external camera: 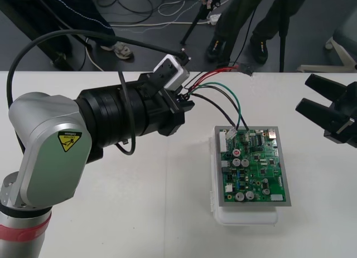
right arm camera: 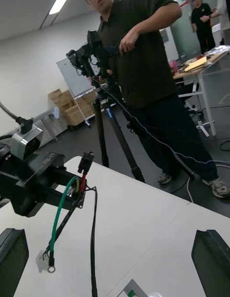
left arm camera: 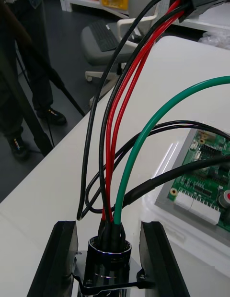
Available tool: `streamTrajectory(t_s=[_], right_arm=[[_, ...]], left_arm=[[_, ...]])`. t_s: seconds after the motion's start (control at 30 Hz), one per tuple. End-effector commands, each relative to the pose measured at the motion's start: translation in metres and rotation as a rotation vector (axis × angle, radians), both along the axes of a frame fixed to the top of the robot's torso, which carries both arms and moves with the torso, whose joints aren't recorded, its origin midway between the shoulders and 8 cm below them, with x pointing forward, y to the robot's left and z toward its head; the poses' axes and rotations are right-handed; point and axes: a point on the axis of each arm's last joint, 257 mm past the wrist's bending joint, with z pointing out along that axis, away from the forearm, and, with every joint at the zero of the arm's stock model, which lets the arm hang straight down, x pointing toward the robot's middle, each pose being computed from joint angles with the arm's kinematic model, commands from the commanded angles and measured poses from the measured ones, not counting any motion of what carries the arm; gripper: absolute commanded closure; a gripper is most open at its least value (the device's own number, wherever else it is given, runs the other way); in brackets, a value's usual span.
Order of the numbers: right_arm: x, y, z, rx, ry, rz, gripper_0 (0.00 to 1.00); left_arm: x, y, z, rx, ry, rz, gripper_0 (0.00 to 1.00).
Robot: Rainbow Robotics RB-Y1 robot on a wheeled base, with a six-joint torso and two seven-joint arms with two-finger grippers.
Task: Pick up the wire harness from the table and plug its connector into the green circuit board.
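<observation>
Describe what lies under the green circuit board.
A white base lies under the green circuit board, showing along its left and near edges. The base's top and the table beneath are covered.

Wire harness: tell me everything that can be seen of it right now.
The wire harness is held off the table: its flanged round metal socket sits clamped between the left gripper's black fingers. Thin red, black and green wires arc out of it. The red ones end at a small black plug, unplugged, near the table's far edge. Green and black strands droop toward the green circuit board.
</observation>
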Motion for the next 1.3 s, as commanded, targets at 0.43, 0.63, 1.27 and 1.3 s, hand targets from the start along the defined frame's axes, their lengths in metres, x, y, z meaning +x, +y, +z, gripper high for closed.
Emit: streamTrajectory(t_s=[0.43, 0.63, 1.27, 1.3], right_arm=[[-0.013, 0.043, 0.021, 0.156, 0.081, -0.003, 0.0], [-0.015, 0.05, 0.031, 0.186, 0.087, -0.019, 0.0], [-0.006, 0.061, 0.052, 0.216, 0.049, -0.051, 0.0], [-0.005, 0.061, 0.053, 0.216, 0.048, -0.052, 0.0]], left_arm=[[0.005, -0.05, 0.065, -0.129, -0.235, -0.065, 1.0], [0.005, -0.053, 0.066, -0.134, -0.251, -0.069, 1.0], [0.004, -0.052, 0.064, -0.12, -0.261, -0.075, 1.0], [0.004, -0.053, 0.065, -0.12, -0.262, -0.076, 1.0]])
